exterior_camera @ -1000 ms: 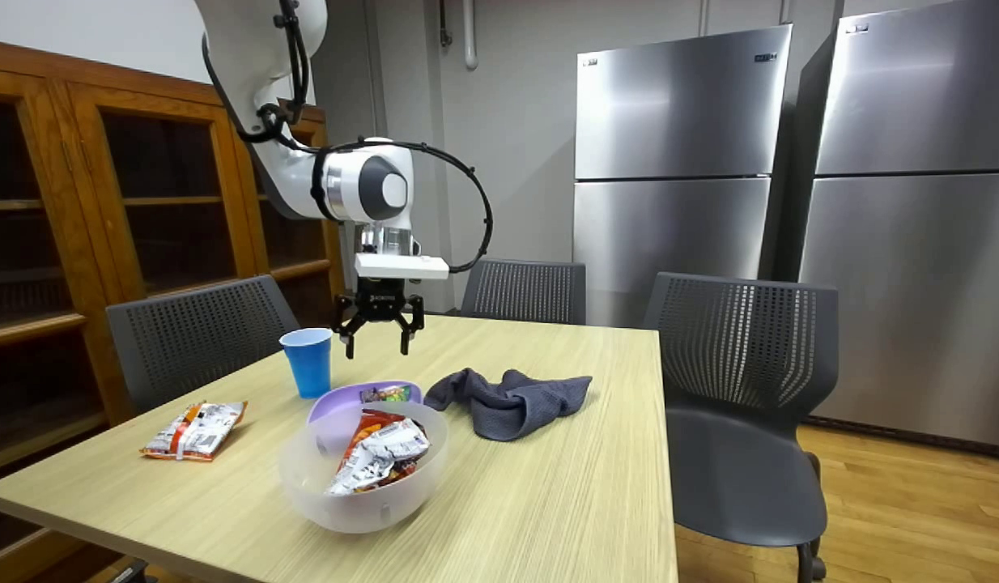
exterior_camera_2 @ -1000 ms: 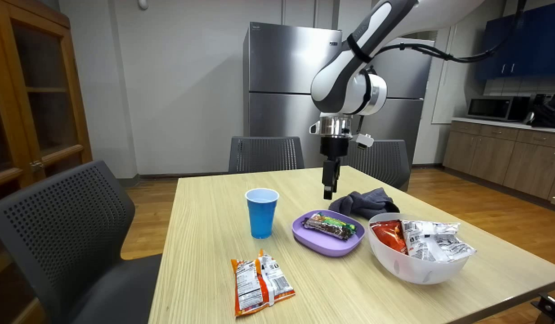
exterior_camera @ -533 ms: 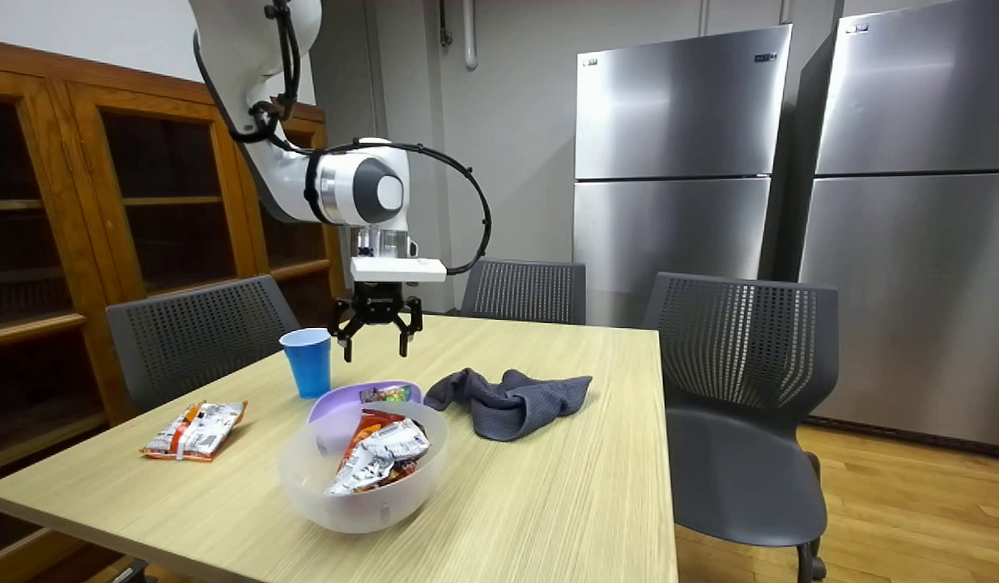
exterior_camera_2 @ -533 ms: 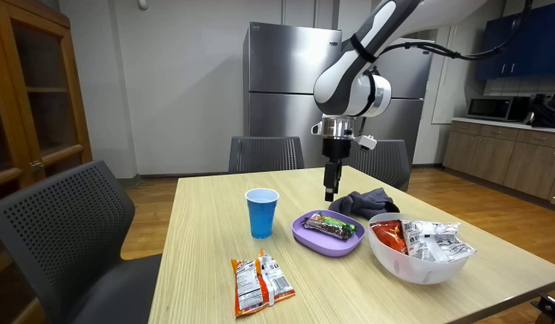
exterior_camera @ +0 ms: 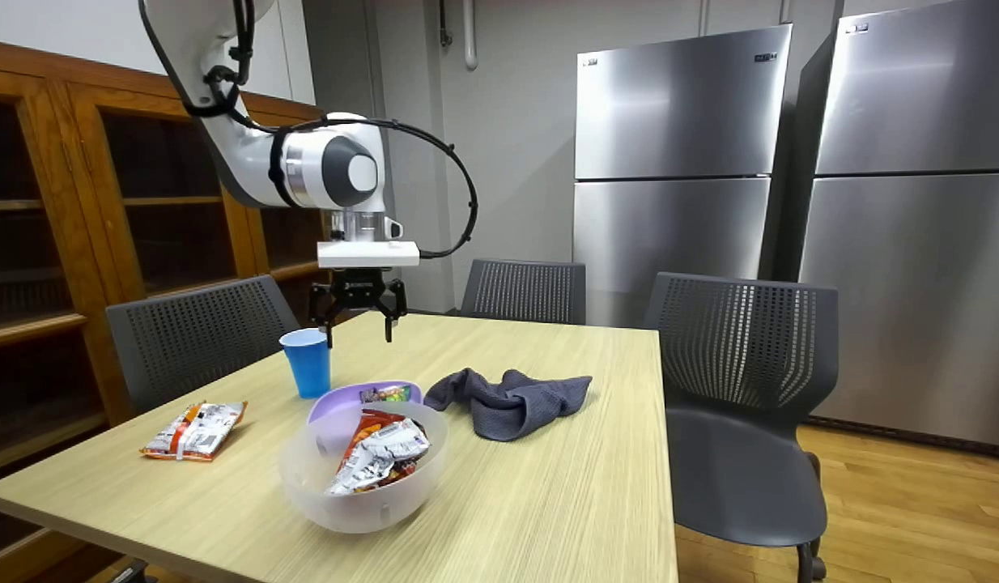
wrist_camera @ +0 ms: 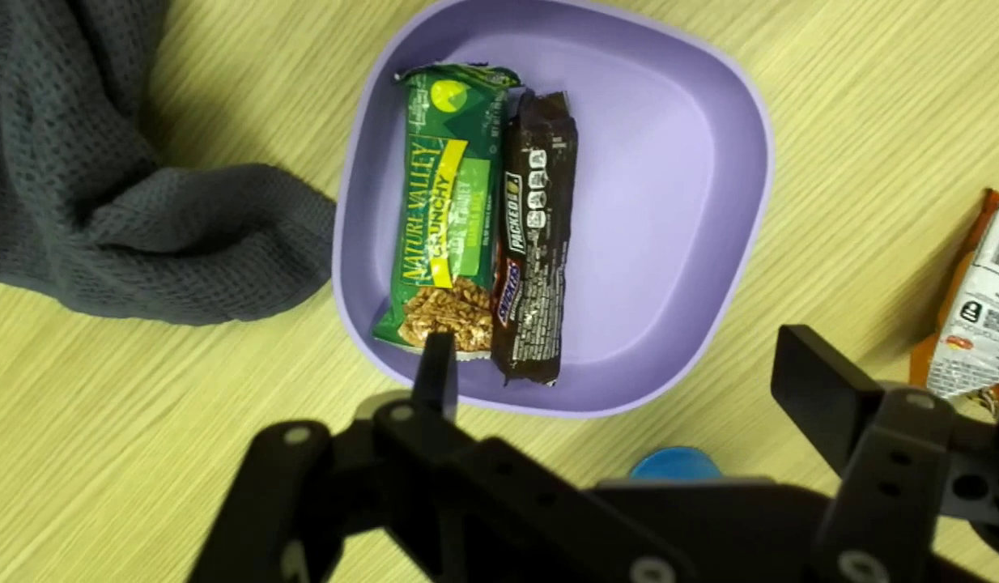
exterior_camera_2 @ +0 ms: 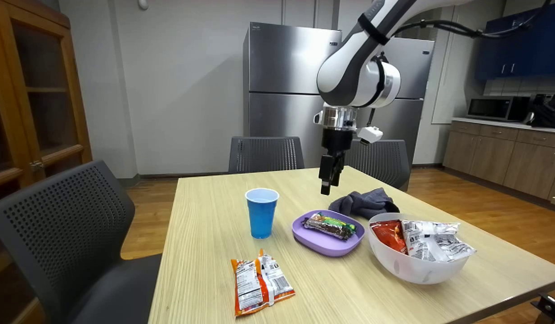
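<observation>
- Compared with half a second ago, the arm (exterior_camera: pixel 240 158) and the hand (exterior_camera: pixel 359 338) have shifted left and slightly higher in an exterior view.
- One finger there now overlaps the rim of the blue cup (exterior_camera: pixel 308 374) along the line of sight; in an exterior view the cup (exterior_camera_2: pixel 261 218) stands well apart from the hand.
- The hand is spread wide, as before, its fingers (wrist_camera: pixel 819 389) far from each other.
- The purple dish (wrist_camera: pixel 645 227) has stayed put on the worktop (exterior_camera_2: pixel 205 252), between the cup and the white bowl (exterior_camera_2: pixel 419 270), with the grey cloth (wrist_camera: pixel 216 243) just beside it.
- In the dish, the green bar (wrist_camera: pixel 449 202) reads "NATURE VALLEY", "CRUNCHY" and, smaller, "HONEY".
- Alongside it, the dark brown bar (wrist_camera: pixel 536 243) reads "PACKED" and "SNICKERS".
- The unmoved orange-and-white snack bag (exterior_camera_2: pixel 260 285) shows a barcode and a printed panel, too small to read.
- The bowl's red bag (exterior_camera_2: pixel 389 235) and silver bag (exterior_camera_2: pixel 435 243) are likewise unmoved.
</observation>
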Controlling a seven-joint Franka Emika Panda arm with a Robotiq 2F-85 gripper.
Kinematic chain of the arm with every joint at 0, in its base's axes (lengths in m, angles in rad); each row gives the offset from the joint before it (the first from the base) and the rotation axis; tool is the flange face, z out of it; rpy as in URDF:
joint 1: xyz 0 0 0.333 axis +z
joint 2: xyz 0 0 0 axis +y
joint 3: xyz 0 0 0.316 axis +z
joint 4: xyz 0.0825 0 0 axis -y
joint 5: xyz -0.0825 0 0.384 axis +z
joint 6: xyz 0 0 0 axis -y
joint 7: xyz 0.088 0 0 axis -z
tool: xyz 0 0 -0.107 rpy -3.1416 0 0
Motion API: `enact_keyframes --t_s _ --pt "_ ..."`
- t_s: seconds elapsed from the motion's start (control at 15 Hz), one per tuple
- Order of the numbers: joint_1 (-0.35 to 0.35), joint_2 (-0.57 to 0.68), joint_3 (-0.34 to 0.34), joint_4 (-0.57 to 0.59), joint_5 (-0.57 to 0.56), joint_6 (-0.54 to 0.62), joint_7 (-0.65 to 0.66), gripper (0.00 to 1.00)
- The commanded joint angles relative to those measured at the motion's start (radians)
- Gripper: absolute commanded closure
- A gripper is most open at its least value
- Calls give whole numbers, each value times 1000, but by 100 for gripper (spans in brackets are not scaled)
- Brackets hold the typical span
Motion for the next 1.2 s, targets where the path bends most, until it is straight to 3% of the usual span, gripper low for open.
enact_keyframes --t_s 0.0,0.47,1.13 --pt "29 -93 12 -79 2 6 112 0" --pt "55 -146 64 -148 53 2 153 0" --pt "94 -113 126 -153 120 -30 145 0"
